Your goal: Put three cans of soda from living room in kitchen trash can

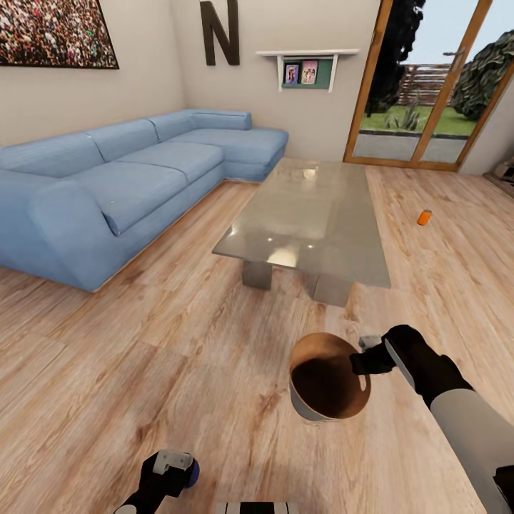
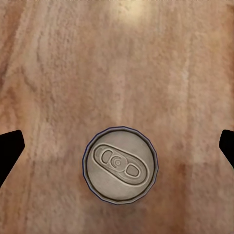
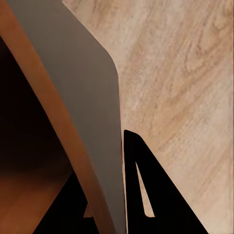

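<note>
Left hand hovering over a soda can, right hand carrying the bin

The left hand (image 2: 117, 146) is hanging spread above an upright can (image 2: 120, 164) on the floor; descending off-centre could topple it. The right hand (image 1: 368, 355) is pinching the rim of the bin (image 1: 327, 385), grey outside, coppery inside. Beyond the bin, to the right of the table, another orange can (image 1: 425, 217) is lying.

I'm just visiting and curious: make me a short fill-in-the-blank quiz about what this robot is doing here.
1. The right pincer grips the rim of the ____.
2. An orange soda can lies on the floor beside the low ____.
3. The left pincer is open above the top of a ____.
4. The sofa is light ____.

Missing words: trash can; table; soda can; blue
</note>
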